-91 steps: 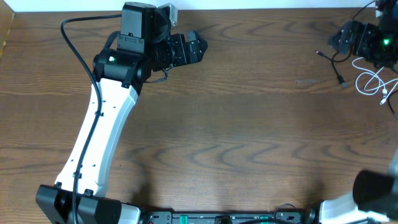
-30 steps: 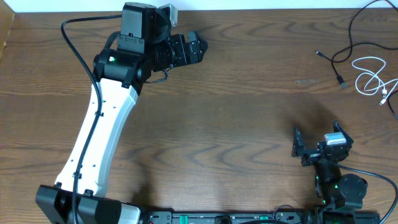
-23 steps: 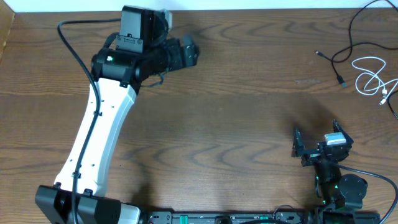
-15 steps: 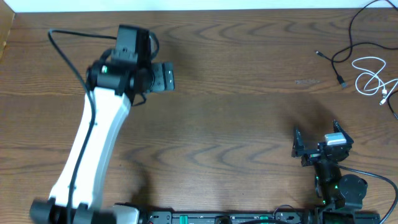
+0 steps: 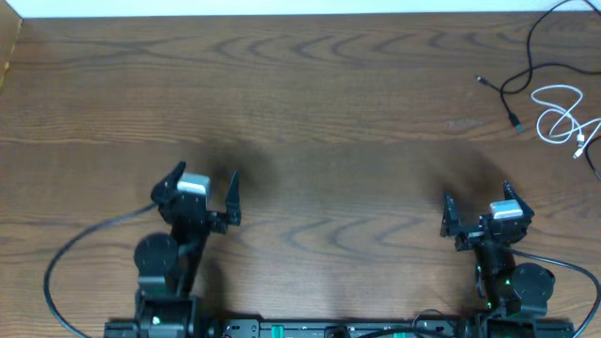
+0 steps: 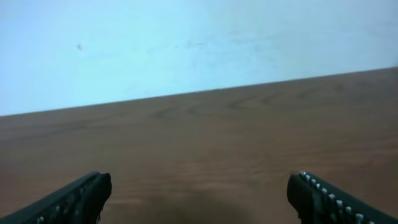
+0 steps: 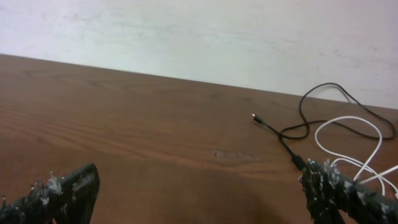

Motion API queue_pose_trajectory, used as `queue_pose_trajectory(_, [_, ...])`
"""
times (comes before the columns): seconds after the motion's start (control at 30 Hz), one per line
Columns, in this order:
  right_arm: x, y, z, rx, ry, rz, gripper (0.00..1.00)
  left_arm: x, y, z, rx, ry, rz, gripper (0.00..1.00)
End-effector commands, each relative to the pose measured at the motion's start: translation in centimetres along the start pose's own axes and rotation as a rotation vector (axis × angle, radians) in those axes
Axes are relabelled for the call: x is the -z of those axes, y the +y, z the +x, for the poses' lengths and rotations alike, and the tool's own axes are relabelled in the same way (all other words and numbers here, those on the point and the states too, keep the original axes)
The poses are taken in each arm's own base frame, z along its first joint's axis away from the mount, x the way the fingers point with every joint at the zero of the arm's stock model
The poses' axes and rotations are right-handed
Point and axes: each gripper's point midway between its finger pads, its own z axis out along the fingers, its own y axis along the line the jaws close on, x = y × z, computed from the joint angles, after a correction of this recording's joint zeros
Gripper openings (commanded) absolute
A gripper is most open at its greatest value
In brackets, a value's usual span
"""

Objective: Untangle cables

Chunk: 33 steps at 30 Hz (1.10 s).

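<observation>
The black cable (image 5: 528, 66) and the white cable (image 5: 561, 120) lie at the table's far right corner, the white one coiled beside the black one. In the right wrist view the black cable (image 7: 323, 118) and white cable (image 7: 354, 146) lie ahead to the right. My left gripper (image 5: 200, 192) is open and empty at the front left; its view (image 6: 199, 193) shows bare wood and the pale wall. My right gripper (image 5: 477, 214) is open and empty at the front right, far from the cables; in its own view its fingers (image 7: 199, 193) are spread wide.
A brown wooden table (image 5: 329, 122) fills the view, with a pale wall behind its far edge (image 7: 186, 37). A faint scuff mark (image 5: 460, 123) lies left of the cables.
The left arm has pulled back from the far left of the table to the front left edge, gripper open. The right arm has not moved in the last second. The cables lie unchanged.
</observation>
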Motion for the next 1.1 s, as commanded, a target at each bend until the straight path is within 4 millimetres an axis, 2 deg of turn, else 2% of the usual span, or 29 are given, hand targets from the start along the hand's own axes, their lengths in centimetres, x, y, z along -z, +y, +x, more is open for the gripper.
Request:
queue_pose_trajectory(0.0, [0.0, -0.1, 0.1, -0.001, 0.0, 0.005, 0.99, 1.0, 0.8, 1.3, -0.019, -0.046, -0.062, 0.96])
queue_pose_trajectory(0.17, [0.0, -0.1, 0.1, -0.001, 0.0, 0.005, 0.99, 1.3, 0.9, 4.2, -0.02, -0.057, -0.081, 0.95])
queue_pose_trajectory(0.33, [0.0, -0.1, 0.1, -0.001, 0.0, 0.005, 0.99, 1.8, 0.7, 7.2, -0.006, 0.057, -0.074, 0.96])
queue_pose_trajectory(0.4, [0.0, -0.1, 0.1, -0.001, 0.0, 0.005, 0.99, 1.9, 0.7, 6.6, -0.002, 0.03, -0.078, 0.96])
queue_pose_trajectory(1.07, [0.0, -0.1, 0.1, -0.001, 0.0, 0.005, 0.99, 1.8, 0.7, 6.7, -0.002, 0.035, -0.079, 0.96])
